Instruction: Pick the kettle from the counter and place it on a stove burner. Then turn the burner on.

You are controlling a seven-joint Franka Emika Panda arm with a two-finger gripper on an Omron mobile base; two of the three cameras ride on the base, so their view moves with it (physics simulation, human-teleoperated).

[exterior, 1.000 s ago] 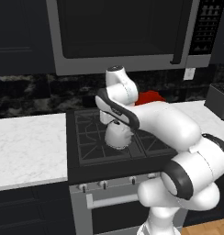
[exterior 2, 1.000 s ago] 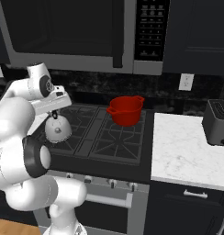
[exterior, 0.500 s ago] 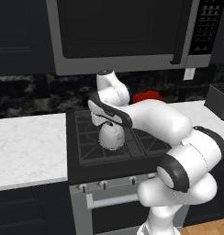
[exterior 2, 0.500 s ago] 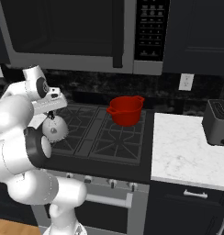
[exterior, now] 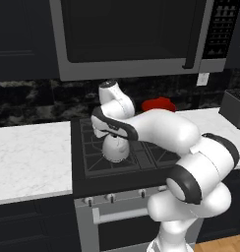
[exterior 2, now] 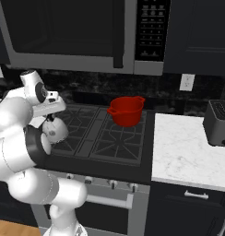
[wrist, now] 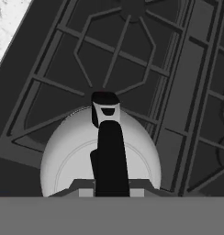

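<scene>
I see gripper (wrist: 111, 183) pinching kettle (exterior: 114, 148) by top handle, over front-left stove burner (exterior 2: 75, 138). Red pot (exterior 2: 127, 110) on rear grate, toaster (exterior 2: 219, 122) on counter (exterior 2: 188, 152), both well apart.

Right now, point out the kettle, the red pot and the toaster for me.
kettle (exterior: 114, 149), left base view, on its white belly.
red pot (exterior 2: 127, 112), right base view, on its front wall.
toaster (exterior 2: 218, 124), right base view, on its dark side.
</scene>
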